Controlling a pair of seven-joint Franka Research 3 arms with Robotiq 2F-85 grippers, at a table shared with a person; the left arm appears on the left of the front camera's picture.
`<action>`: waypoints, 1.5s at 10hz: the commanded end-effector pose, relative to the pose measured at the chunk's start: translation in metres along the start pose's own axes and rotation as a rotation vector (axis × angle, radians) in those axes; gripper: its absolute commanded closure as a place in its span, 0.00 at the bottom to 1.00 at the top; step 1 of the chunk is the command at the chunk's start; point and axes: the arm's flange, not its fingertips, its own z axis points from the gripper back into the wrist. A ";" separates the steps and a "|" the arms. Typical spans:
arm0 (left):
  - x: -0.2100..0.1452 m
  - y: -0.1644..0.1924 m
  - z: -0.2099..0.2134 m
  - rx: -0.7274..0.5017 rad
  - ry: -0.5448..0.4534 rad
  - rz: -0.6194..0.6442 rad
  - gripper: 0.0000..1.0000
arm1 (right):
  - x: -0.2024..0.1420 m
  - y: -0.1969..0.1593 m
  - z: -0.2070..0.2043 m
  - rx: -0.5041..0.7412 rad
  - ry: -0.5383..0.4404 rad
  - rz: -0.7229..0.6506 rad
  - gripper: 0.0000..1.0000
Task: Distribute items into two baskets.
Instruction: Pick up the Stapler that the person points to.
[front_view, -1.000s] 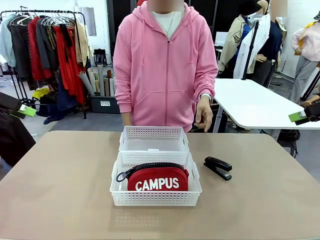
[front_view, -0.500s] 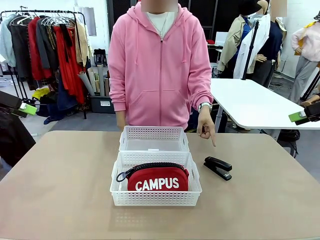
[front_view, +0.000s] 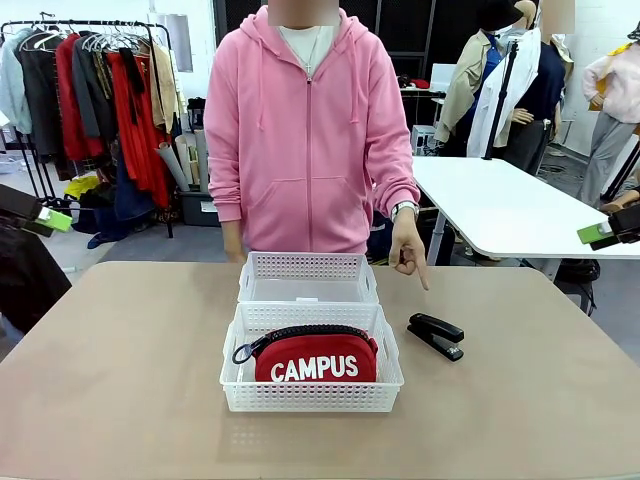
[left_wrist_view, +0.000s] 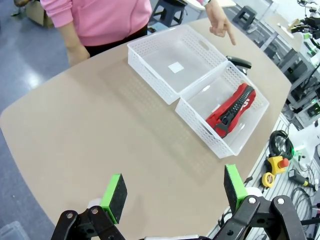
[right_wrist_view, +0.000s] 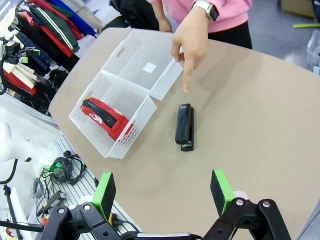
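Both of your end effectors are wide open and holding nothing. The left end effector (left_wrist_view: 174, 192) hangs high above the near-left part of the desk (left_wrist_view: 75, 130), green pads far apart, and the right end effector (right_wrist_view: 162, 191) hangs spread the same way over the near-right part.

The front view gives you the white "CAMPUS" lettering on the red pouch (front_view: 315, 358). It stands on its long edge with the zipper up, inside the near basket (front_view: 310, 398). From the left wrist view you get the top of that pouch instead: the black zipper line running the length of the basket, lettering partly in sight.

The far basket (front_view: 308, 266) touches the near one, end to end. From the front its floor is mostly hidden behind the lattice walls. Both wrist views look down into it and show you a bare floor with a small white square on it.

The stapler (right_wrist_view: 184, 124) lies flat on the desk on your right side of the near basket, close to it but apart. In the left wrist view it is mostly hidden behind the basket rim, with just a dark end poking out.

The person's hand (right_wrist_view: 190, 37) points its index finger down at the stapler. The right wrist view shows the fingertip short of the stapler's far end, not touching it. Whether it touches the desk, you can't tell.

At the front view's side edges you catch a green pad and some black housing of each end effector, cut off by the frame.
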 end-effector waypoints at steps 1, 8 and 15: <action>0.000 0.000 0.001 -0.004 -0.007 -0.001 0.00 | 0.001 -0.001 -0.001 0.014 -0.022 0.009 0.00; 0.000 0.000 0.001 -0.004 -0.007 -0.001 0.00 | 0.032 0.005 -0.023 -0.014 0.081 0.046 0.00; 0.000 0.000 0.001 -0.004 -0.007 -0.001 0.00 | 0.078 0.066 -0.120 -0.158 0.347 0.210 0.00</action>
